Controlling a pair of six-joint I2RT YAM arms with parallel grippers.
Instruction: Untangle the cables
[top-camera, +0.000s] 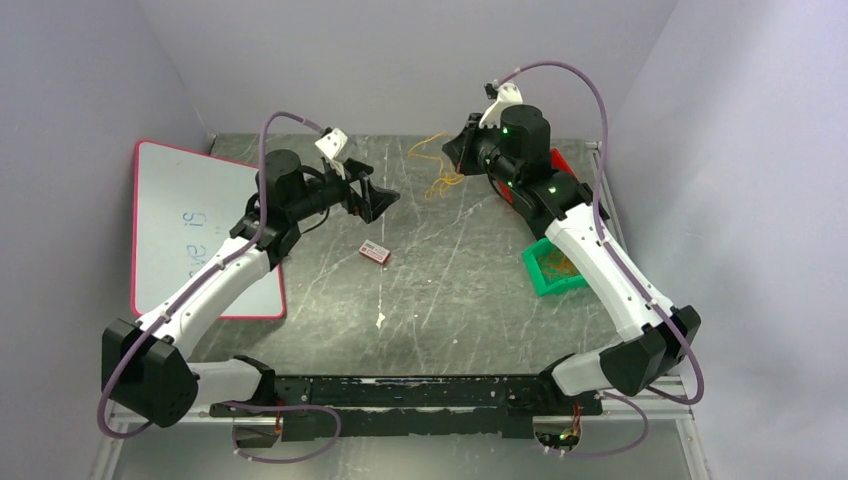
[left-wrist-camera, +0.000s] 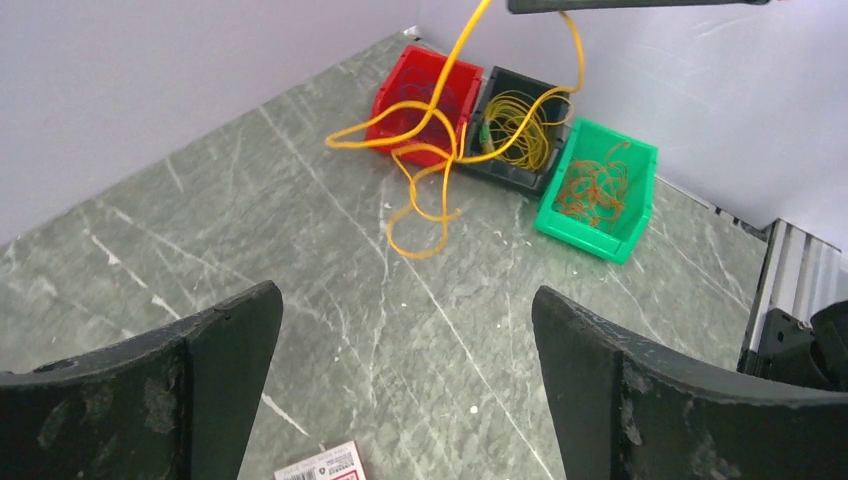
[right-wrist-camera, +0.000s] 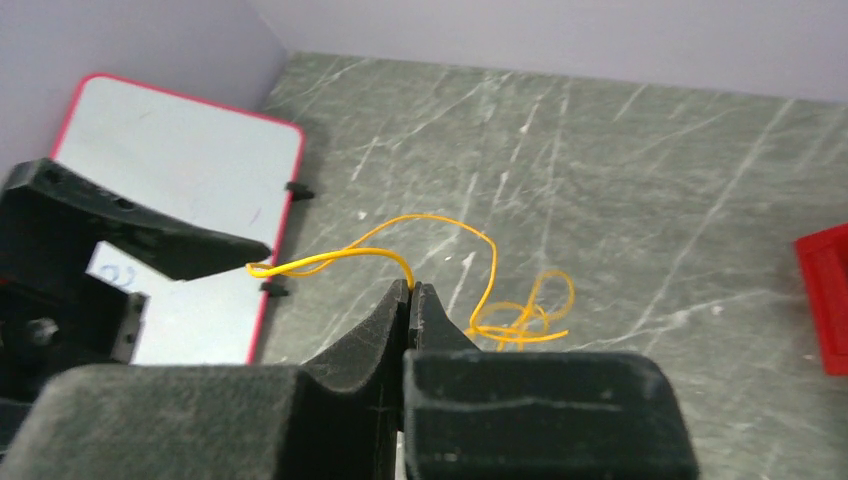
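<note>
Top view: a thin, thread-like yellow cable hangs in loose loops above the far middle of the marbled grey table, just beside the right gripper. The left gripper is close to it.

Left wrist view: its curved, scuffed black jaws are spread wide and hold nothing. Yellow loops hang in front of the red bin and the black bin. An orange coil fills the green bin.

Right wrist view: the rough black jaws are pressed together, pinching one yellow cable at their tips.
</note>
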